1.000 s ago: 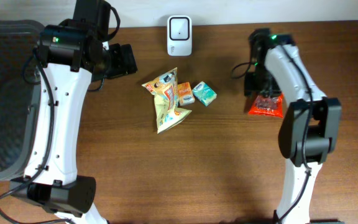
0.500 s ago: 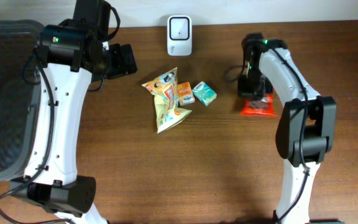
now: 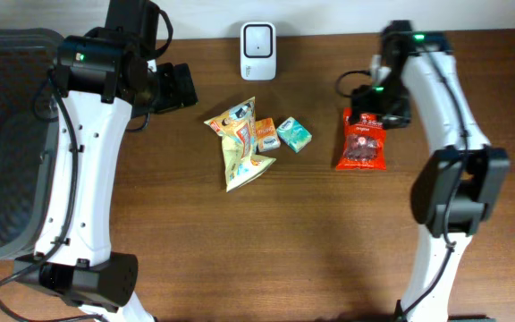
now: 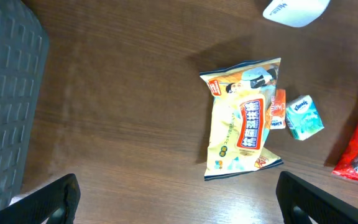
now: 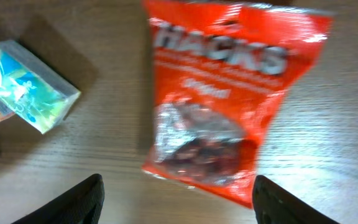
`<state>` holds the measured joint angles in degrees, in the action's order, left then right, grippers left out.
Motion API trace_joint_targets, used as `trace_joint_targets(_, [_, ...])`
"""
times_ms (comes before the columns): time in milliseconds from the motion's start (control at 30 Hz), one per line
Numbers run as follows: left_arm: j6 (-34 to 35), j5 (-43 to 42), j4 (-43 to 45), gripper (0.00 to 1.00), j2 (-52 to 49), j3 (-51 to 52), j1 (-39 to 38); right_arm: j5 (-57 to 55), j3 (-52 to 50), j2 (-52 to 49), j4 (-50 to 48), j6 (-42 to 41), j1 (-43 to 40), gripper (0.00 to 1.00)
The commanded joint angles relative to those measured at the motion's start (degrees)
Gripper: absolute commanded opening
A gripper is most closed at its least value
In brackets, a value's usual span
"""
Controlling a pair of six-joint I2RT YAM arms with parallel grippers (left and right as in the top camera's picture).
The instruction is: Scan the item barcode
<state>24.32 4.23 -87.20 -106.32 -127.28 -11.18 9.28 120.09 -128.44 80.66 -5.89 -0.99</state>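
Four packets lie on the brown wooden worktop (image 3: pixel 168 259).

Overhead:
- Red foil candy bag (image 3: pixel 362 143) lies flat, right of centre, long axis near-to-far.
- Right hand (image 3: pixel 374 105) sits over the bag's far end. Whether it touches the bag cannot be told from here.
- Yellow printed snack bag (image 3: pixel 240 148) is at centre. A small orange packet (image 3: pixel 265 134) touches its right edge, and a teal-and-white tissue pack (image 3: pixel 294 134) is just beside that.
- White box-shaped scanner (image 3: pixel 258 39) stands at the far edge, beyond the yellow bag.
- Left hand (image 3: pixel 175 87) is far left of the packets and well apart from them.
- Dark grey mesh bin (image 3: pixel 7 134) is at the far left.

Left wrist:
- Both fingers are spread wide with nothing between them, only bare wood below.
- Yellow bag, orange packet and tissue pack are in the middle distance.
- A corner of the red bag shows at the right edge, the scanner at the top and the bin wall at the left.

Right wrist:
- Fingers are splayed wide at the lower corners and grip nothing.
- The red bag lies on the wood between and beyond them. It is blurred, with white lettering at its far end and dark sweets showing through a window.
- Tissue pack is at the left.
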Motion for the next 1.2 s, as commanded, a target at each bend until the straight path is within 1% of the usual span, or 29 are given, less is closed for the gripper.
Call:
trace_joint_targets(0, [0.52,-0.39,0.09,0.99,0.37,0.02,-0.28,10.8,-3.48,0.63,-0.04,9.86,-8.44,0.76])
trace_joint_targets(67, [0.52,-0.39,0.09,0.99,0.37,0.02,-0.28,15.56,-7.74,0.61,-2.01,11.93,-12.11,0.75])
trace_joint_targets(100, [0.52,-0.39,0.09,0.99,0.37,0.02,-0.28,19.15,-10.78,0.61,-4.31,12.0,-14.23,0.75])
trace_joint_targets(200, [0.52,-0.39,0.09,0.99,0.37,0.02,-0.28,32.61,-17.68,0.57,-9.92,17.68,-17.92,0.75])
trace_joint_targets(233, [0.52,-0.39,0.09,0.99,0.37,0.02,-0.28,35.43,-20.0,0.57,-12.55,17.68,-18.56,0.75])
trace_joint_targets(367, [0.52,-0.39,0.11,0.99,0.37,0.02,-0.28,36.87,-26.95,0.55,-20.68,17.38,-17.49,0.75])
trace_joint_targets(467, [0.52,-0.39,0.11,0.99,0.37,0.02,-0.28,36.7,-30.91,0.55,-26.1,15.45,-16.85,0.75])
trace_joint_targets(500, [0.52,-0.39,0.09,0.99,0.37,0.02,-0.28,36.96,-32.79,0.55,-28.72,15.45,-16.85,0.7])
trace_joint_targets(533, [0.52,-0.39,0.09,0.99,0.37,0.02,-0.28,37.83,-33.42,0.55,-29.7,15.45,-16.85,0.6])
trace_joint_targets(567, [0.52,-0.39,0.09,0.99,0.37,0.02,-0.28,38.49,-33.77,0.55,-30.25,15.43,-16.85,0.42])
trace_joint_targets(600, [0.52,-0.39,0.09,0.99,0.37,0.02,-0.28,38.56,-33.81,0.55,-30.64,14.38,-16.74,0.18])
trace_joint_targets(633, [0.52,-0.39,0.09,0.99,0.37,0.02,-0.28,38.56,-33.44,0.57,-30.75,13.92,-16.68,0.04])
trace_joint_targets(733, [0.52,-0.39,0.09,0.99,0.37,0.02,-0.28,38.07,-30.8,1.03,-29.44,12.9,-16.72,0.04])
trace_joint_targets(767, [0.52,-0.39,0.09,0.99,0.37,0.02,-0.28,35.67,-28.68,1.73,-27.65,12.87,-16.61,0.04])
trace_joint_targets(833, [0.52,-0.39,0.09,0.99,0.37,0.02,-0.28,26.88,-23.89,3.32,-22.97,12.35,-15.78,0.04])
trace_joint_targets(900, [0.52,-0.39,0.09,0.99,0.37,0.02,-0.28,10.38,-17.59,6.93,-17.75,6.34,-12.44,0.04])
trace_joint_targets(933, [0.52,-0.39,0.09,0.99,0.37,0.02,-0.28,5.16,-16.55,7.89,-16.87,3.98,-10.91,0.04])
trace_joint_targets(1000, [0.52,-0.39,0.09,0.99,0.37,0.02,-0.28,-11.76,-15.8,9.75,-15.45,-2.69,-5.07,0.04])
trace_joint_targets(1067, [0.52,-0.39,0.09,0.99,0.37,0.02,-0.28,-25.4,-16.59,9.16,-14.91,-5.95,3.61,0.04])
trace_joint_targets(1133, [0.52,-0.39,0.09,0.99,0.37,0.02,-0.28,-36.63,-18.45,7.8,-16.02,-11.47,12.31,0.04])
trace_joint_targets(1167, [0.52,-0.39,0.09,0.99,0.37,0.02,-0.28,-39.56,-18.93,6.88,-16.37,-12.94,15.21,0.04])
